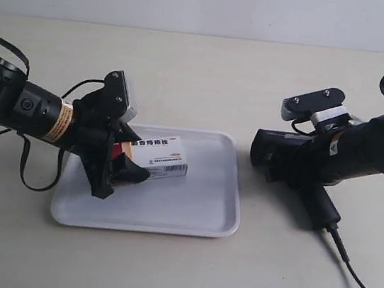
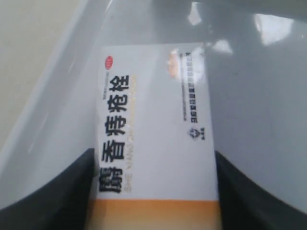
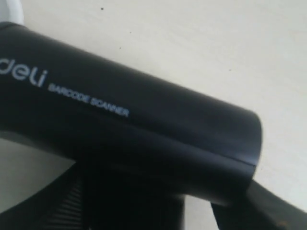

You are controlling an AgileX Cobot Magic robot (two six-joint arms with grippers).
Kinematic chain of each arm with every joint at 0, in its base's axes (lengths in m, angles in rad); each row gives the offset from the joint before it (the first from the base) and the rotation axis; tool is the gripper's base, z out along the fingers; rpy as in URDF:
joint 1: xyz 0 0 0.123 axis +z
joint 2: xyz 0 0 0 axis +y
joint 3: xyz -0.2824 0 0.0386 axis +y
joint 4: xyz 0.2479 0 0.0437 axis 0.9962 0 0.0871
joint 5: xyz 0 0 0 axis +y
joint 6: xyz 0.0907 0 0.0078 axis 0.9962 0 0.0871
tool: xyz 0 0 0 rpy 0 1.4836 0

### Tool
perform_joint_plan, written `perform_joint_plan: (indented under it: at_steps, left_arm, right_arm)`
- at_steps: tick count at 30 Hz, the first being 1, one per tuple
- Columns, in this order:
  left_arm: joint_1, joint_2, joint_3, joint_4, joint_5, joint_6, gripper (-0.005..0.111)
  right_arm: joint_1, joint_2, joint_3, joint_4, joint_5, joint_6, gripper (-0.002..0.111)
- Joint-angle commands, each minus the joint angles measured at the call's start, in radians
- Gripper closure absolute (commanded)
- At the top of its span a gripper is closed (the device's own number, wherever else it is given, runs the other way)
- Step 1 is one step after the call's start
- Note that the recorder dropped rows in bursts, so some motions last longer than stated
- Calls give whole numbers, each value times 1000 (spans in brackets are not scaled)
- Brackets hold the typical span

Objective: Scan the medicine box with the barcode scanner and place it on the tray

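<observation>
Table (image 1: 210,68): pale beige top, everything sits on it.

Tray (image 1: 203,217): white, rounded corners, low rim, lying flat on the table on the side of the exterior view's left. In my left wrist view its glossy floor and rim (image 2: 43,120) run alongside the box.

My two arms: left one comes in from the exterior view's left edge and reaches over the tray; right one comes in from that view's right edge and stays over bare table, apart from the tray.

Barcode scanner (image 1: 296,166): black, boxy head pointing toward the tray, handle angling down toward the table with the black cable (image 1: 361,286) trailing off it. My right wrist view shows its barrel (image 3: 134,129) close up, white "deli BARCODE SCANNER" lettering. My right gripper (image 1: 305,156) is open around it; dark finger (image 3: 259,211) sits against its underside.

Medicine box (image 1: 159,157): white carton, black Chinese text, barcode on the side face, red-orange end toward my gripper. It is over the tray floor, roughly level; can't tell if it touches down.

My left gripper (image 1: 122,156): closed on the box's banded end, a dark finger (image 2: 57,196) flush on each long side in the left wrist view.
</observation>
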Motion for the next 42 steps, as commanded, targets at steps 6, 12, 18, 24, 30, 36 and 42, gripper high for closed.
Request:
perform_joint_plan:
  at_steps: [6, 12, 18, 24, 30, 36, 42]
  left_arm:
    - [-5, -17, 0, 11, 63, -111, 2]
    - [-5, -191, 0, 62, 59, -337, 2]
    - [0, -478, 0, 169, 44, -640, 3]
    - [0, -733, 34, 242, -51, -854, 60]
    - [0, -923, 236, 193, -13, -868, 104]
    - [0, -1145, 545, -230, 135, -576, 104]
    - [0, -1328, 776, -436, 105, -461, 104]
  right_arm:
    - [2, 5, -9, 2, -10, 92, 30]
    - [2, -120, -11, 2, 53, 92, 15]
    - [2, -454, -28, 2, 250, 92, 27]
    - [2, -846, 28, 2, 283, 103, 82]
    - [2, -1184, 233, 4, 203, 132, 108]
    - [2, -1432, 416, 4, 200, 141, 108]
    - [2, -1561, 434, 4, 214, 175, 108]
